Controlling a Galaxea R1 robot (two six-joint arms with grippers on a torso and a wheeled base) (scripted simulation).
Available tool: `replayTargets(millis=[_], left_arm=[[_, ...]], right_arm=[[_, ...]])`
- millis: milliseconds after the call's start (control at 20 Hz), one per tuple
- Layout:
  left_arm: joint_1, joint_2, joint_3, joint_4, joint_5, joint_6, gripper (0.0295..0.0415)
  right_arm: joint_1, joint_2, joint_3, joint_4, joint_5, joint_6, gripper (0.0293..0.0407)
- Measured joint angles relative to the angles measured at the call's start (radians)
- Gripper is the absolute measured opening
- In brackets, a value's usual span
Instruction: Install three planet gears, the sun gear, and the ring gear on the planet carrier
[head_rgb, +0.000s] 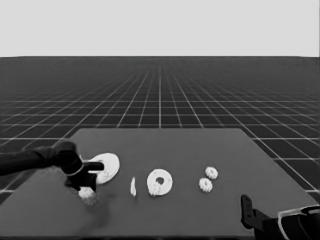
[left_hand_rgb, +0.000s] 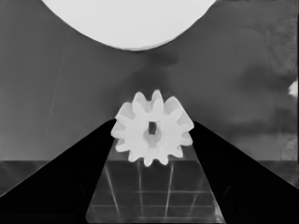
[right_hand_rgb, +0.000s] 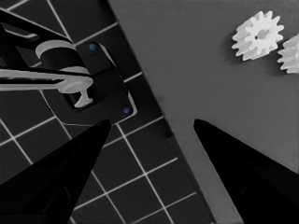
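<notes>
Two black fingers of the left gripper (left_hand_rgb: 152, 135) pinch one toothed gear (left_hand_rgb: 152, 129) at the table's (head_rgb: 200, 210) left end, its flat face and bore turned toward the wrist camera. Just beyond lies the larger round part (head_rgb: 107, 167), partly hidden behind the gripper. The right gripper (right_hand_rgb: 152, 126) waits spread apart at the table's corner.
</notes>
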Motion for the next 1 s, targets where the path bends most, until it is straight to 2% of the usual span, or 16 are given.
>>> replayTargets(millis=[150, 400, 450, 500, 600, 700, 900, 1000], left_arm=[[-0.074, -0.012, 0.024, -0.062, 0.035, -0.005, 0.0312], [-0.091, -0.014, 0.026, -0.077, 0.043, -0.005, 0.0312], [-0.119, 0.196, -0.083, -0.077, 0.109, -0.259, 0.0313], [-0.133, 0.492, -0.228, -0.090, 0.126, -0.334, 0.0313], [-0.140, 0.776, -0.537, -0.106, 0.106, -0.242, 0.0312], [-0.141, 0.875, -0.697, -0.113, 0.094, -0.169, 0.0312], [-0.140, 0.923, -0.788, -0.117, 0.087, -0.125, 0.0312], [-0.046, 0.948, -0.861, -0.032, 0.043, -0.084, 0.0312]], right_arm=[[0.000, 0.000, 0.000, 0.000, 0.000, 0.000, 0.0385], [0.000, 0.000, 0.000, 0.000, 0.000, 0.000, 0.0385], [0.000, 0.000, 0.000, 0.000, 0.000, 0.000, 0.0385], [0.000, 0.000, 0.000, 0.000, 0.000, 0.000, 0.0385], [0.000, 0.000, 0.000, 0.000, 0.000, 0.000, 0.0385], [0.000, 0.000, 0.000, 0.000, 0.000, 0.000, 0.0385], [0.000, 0.000, 0.000, 0.000, 0.000, 0.000, 0.0385], [0.000, 0.000, 0.000, 0.000, 0.000, 0.000, 0.0385]])
